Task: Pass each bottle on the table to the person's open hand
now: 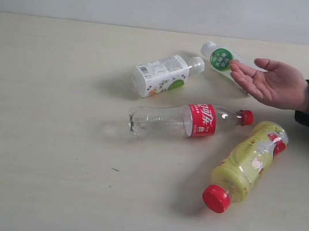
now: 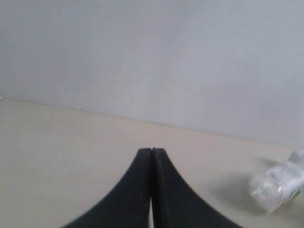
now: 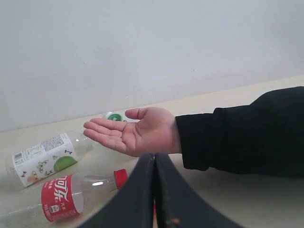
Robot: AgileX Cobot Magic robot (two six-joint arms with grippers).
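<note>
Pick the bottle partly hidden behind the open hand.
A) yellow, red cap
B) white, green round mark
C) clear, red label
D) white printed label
B: the white bottle with the green mark lies behind the open hand, which covers part of it.

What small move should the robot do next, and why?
Probably open the left gripper and lower it toward a bottle. Its fingers are shut on nothing, and the open hand is empty.
</note>
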